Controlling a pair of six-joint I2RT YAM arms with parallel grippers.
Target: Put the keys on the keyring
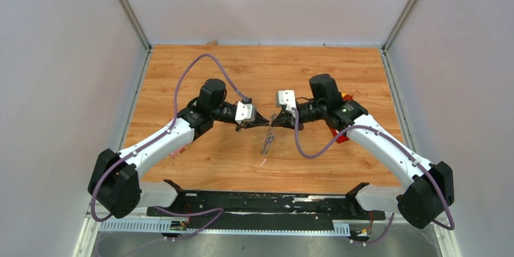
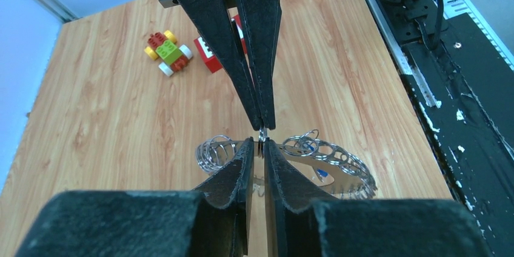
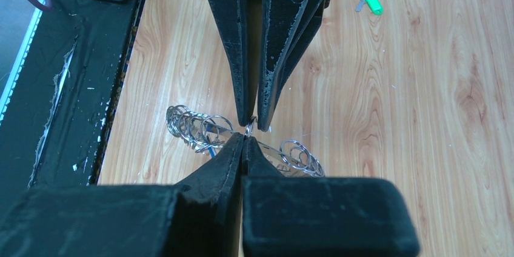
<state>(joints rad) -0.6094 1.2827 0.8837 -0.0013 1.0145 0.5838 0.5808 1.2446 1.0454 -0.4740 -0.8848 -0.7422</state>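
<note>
The right pincer is pressed shut on the wire of the keyring, which hangs between the two arms over the worktop. The left pincer meets it tip to tip, its jaws a narrow slit around the same wire; I cannot tell if it grips. The green key lies on the worktop, well apart.

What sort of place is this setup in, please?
Probably a robotics lab's enclosed test cell: a wooden tabletop boxed in by white panels, a left arm and a right arm bolted to a black base rail, and props like a toy brick car and a keyring.
</note>
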